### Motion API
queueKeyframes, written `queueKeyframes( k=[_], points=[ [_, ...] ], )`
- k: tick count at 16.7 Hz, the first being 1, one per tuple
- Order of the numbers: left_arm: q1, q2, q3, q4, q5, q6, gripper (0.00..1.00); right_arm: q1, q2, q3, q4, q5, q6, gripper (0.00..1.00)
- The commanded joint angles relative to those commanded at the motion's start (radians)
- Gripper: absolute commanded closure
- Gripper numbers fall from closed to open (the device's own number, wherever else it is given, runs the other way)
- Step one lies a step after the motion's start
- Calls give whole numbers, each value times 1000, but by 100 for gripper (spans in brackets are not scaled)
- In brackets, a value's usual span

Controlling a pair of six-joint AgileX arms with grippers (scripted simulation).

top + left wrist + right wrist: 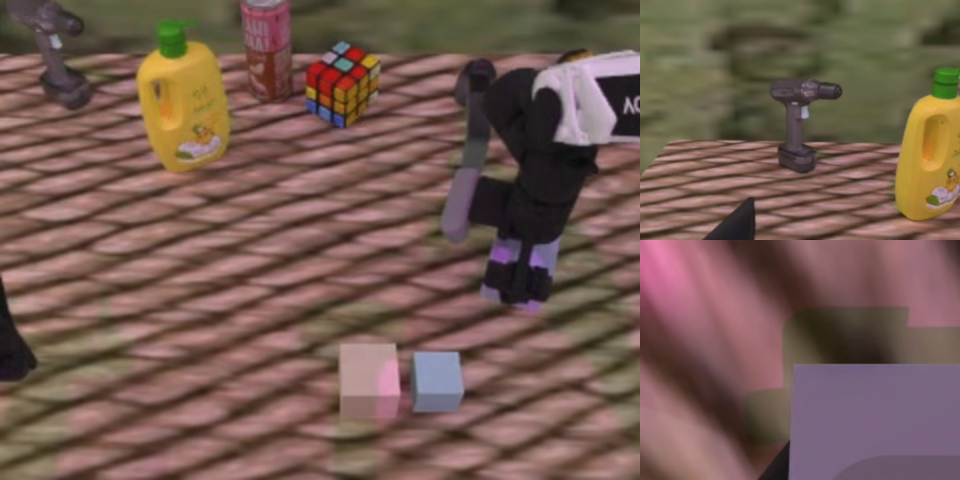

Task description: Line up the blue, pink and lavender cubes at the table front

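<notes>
Pink cube (368, 380) and blue cube (437, 381) side by side at table (200, 320) front; behind, right gripper (520, 283) pointing down, pinching lavender cube (875, 420). Left gripper (10, 345) parked at left edge, claw state unclear.

A rendered test scene, not a real room: the flat desk (300, 250) wears a reddish-brown wavy woven pattern blotched with green, and behind it lies only a blurred green-grey backdrop. Unrelated props stand along its far edge: a dark grey cordless drill (797, 122), a yellow green-capped plastic bottle (183, 100), a red can (266, 45), a multicoloured puzzle cube (342, 83).
</notes>
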Motion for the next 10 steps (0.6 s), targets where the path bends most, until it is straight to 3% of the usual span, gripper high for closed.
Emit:
queueKeyframes(
  k=[10],
  points=[
    [0,0,0,0,0,0,0,-1,-15,2,-14,-2,4,100]
  ],
)
